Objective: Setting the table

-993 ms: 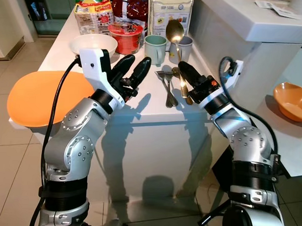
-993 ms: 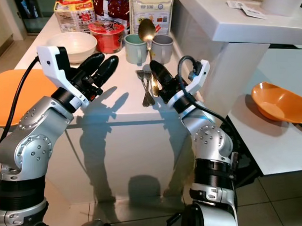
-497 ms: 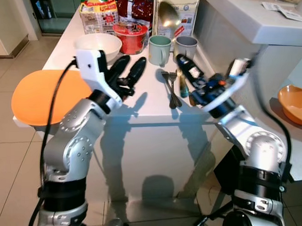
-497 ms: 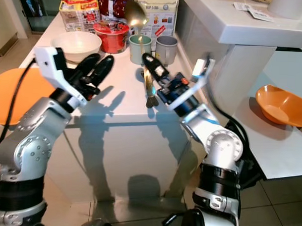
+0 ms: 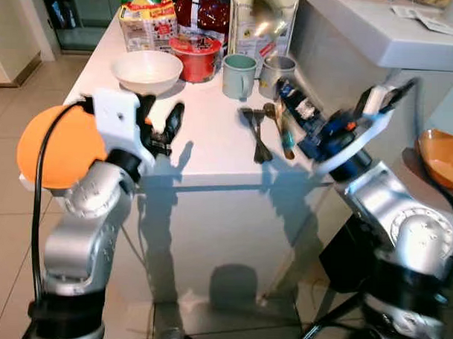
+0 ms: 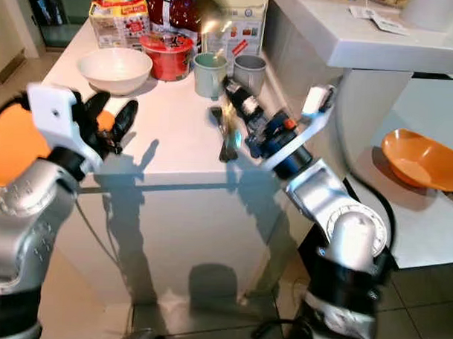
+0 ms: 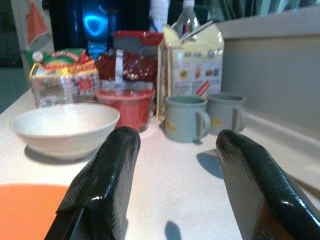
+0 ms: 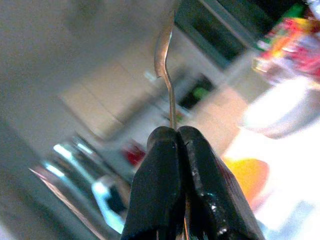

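Note:
My right gripper (image 5: 285,91) is shut on the thin handle of a metal spoon (image 8: 165,50), held up over the white table (image 5: 212,150) near the two mugs; the spoon's bowl is a blur in the eye views. A fork and other cutlery (image 5: 256,130) lie on the table just below it. At the table's left front my left gripper (image 5: 163,109) hovers open and holds nothing, close to the orange plate (image 5: 49,145). A white bowl (image 7: 65,127) sits beyond it.
A green mug (image 5: 237,73), a grey mug (image 5: 277,69), a red tub (image 5: 192,55) and food packets (image 5: 146,22) crowd the table's far end. A tall white counter (image 5: 387,34) rises on the right, with an orange bowl (image 5: 439,151) on a lower surface.
My right gripper has swung the spoon up and over toward the left, above the mugs. My left arm has pulled back to the left, toward the orange plate.

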Controlling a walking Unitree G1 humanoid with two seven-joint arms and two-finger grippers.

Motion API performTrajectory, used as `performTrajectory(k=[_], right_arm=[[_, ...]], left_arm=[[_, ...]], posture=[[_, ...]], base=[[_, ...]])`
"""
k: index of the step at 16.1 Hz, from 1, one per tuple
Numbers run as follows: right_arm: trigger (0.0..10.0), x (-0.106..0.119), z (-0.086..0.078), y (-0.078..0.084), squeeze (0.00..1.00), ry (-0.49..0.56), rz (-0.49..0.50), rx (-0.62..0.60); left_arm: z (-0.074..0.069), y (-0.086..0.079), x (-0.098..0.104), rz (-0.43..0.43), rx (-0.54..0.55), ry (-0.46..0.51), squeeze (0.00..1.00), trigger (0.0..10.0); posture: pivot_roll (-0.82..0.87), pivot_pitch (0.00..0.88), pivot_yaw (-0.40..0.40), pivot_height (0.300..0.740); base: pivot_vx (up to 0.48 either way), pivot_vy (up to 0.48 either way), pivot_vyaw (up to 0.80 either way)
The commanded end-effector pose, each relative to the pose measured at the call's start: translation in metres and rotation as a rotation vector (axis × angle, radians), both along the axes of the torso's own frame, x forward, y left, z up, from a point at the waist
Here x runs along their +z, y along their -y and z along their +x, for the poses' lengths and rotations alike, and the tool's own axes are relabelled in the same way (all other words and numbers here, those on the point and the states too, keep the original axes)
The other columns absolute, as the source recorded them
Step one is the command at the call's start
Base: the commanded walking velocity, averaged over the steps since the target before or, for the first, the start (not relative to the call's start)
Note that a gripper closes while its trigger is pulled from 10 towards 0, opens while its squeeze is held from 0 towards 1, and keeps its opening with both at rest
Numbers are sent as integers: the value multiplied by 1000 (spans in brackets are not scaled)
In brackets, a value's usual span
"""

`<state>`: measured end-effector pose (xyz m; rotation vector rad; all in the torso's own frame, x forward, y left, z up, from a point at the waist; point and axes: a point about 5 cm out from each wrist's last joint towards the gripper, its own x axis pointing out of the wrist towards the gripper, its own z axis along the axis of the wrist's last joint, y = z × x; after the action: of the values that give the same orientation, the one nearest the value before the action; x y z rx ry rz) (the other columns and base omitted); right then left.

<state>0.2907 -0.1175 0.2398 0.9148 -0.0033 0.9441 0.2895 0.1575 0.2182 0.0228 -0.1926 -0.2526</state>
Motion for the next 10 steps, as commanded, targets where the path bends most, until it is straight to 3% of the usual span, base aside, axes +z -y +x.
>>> performTrajectory(k=[1,2,3,4,6,8,10], right_arm=[[0,2,-1,-2,0,26,-84,-49],[0,-3,0,0,0,72,-282,-177],[4510,-2,-4,2,0,90,-339,-247],[10000,-2,-16,2,0,152,-425,-325],[10000,-4,-27,1,0,215,-507,-386],[10000,-19,-41,-1,0,270,-651,-412],[10000,-36,-52,2,0,240,-710,-380]], left_arm=[[-2,2,3,14,13,18,0,10000],[-5,1,0,39,27,20,0,10000],[-9,0,-2,57,46,26,0,10000],[-15,-2,-4,114,64,35,0,10000],[-18,-1,-5,124,66,42,0,10000],[-21,2,-8,131,64,37,0,10000],[-27,2,-13,164,53,26,0,10000]], posture=[[33,0,-23,740],[30,0,-25,740],[24,0,-28,740],[18,0,-23,740],[18,0,-24,740],[16,0,-18,740],[12,0,-18,740]], base=[[0,0,0],[0,0,0],[0,0,0],[0,0,0],[0,0,0],[0,-278,0],[0,-311,0]])
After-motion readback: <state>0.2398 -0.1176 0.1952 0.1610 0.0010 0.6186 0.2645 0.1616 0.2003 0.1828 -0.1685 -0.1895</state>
